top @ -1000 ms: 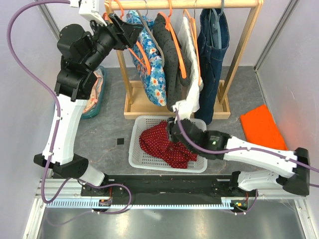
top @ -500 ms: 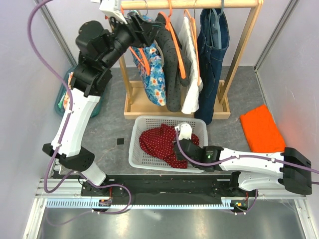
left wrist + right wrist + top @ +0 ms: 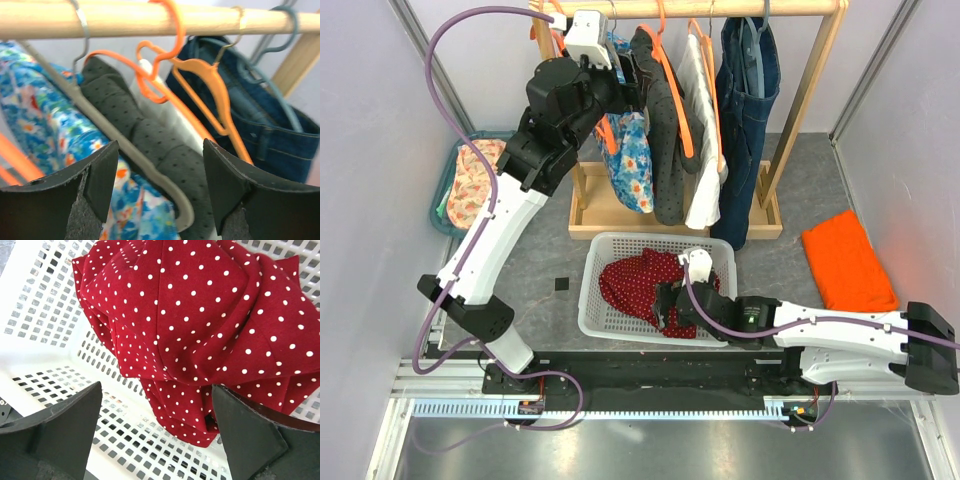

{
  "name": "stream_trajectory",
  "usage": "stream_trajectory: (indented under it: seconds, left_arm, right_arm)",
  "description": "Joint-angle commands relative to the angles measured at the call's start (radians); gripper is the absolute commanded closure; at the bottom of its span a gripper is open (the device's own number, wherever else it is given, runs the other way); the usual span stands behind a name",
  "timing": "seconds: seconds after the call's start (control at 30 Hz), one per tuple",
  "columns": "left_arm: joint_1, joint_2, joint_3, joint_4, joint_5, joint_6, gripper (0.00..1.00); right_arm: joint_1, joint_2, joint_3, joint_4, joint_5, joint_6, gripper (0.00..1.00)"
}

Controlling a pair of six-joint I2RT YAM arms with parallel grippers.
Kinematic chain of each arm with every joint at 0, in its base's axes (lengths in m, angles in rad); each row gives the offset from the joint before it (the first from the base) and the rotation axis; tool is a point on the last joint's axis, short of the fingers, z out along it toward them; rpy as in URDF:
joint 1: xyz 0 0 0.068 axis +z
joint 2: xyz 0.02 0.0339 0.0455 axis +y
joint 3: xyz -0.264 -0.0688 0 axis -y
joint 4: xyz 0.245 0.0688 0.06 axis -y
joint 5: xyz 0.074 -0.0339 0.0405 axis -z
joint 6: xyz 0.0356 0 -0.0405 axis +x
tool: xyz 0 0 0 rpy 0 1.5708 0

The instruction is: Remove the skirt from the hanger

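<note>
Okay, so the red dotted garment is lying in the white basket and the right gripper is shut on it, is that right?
Not quite. The red dotted garment does lie in the white basket, but the right gripper is open, not shut on it: its jaws stand wide apart over the cloth. The right wrist view shows this.

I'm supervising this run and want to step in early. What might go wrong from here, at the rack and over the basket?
1. The left gripper is open among tightly packed hangers. It may catch the wrong thing, such as the orange hanger or the dark dotted garment, and drag it along the wooden rail.
2. The right gripper hangs open over the red polka-dot cloth in the white basket and might snag it.
</note>
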Motion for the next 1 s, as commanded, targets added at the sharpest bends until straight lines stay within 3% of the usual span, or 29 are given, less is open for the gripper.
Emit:
stream_trajectory:
  seconds: [0.0,0.33,0.63,0.97]
  left_arm:
    - [-0.009,-0.045,-0.039,0.02,-0.119,0.066,0.23]
    - [-0.015,-0.081,-0.139,0.002,-0.153,0.092,0.28]
    - [-0.01,-0.239,-0.264,-0.003,-0.194,0.147,0.32]
    - [-0.007,-0.266,-0.248,0.013,-0.211,0.183,0.32]
  right_arm:
    - [0.002,-0.033,0.045,-0.014,0.04,-0.012,0.04]
    - [0.002,-0.085,0.056,-0.029,0.061,-0.007,0.04]
    - [0.002,-0.067,0.082,-0.035,0.098,-0.028,0.04]
    - [0.002,-0.074,0.077,-0.032,0.101,-0.027,0.05]
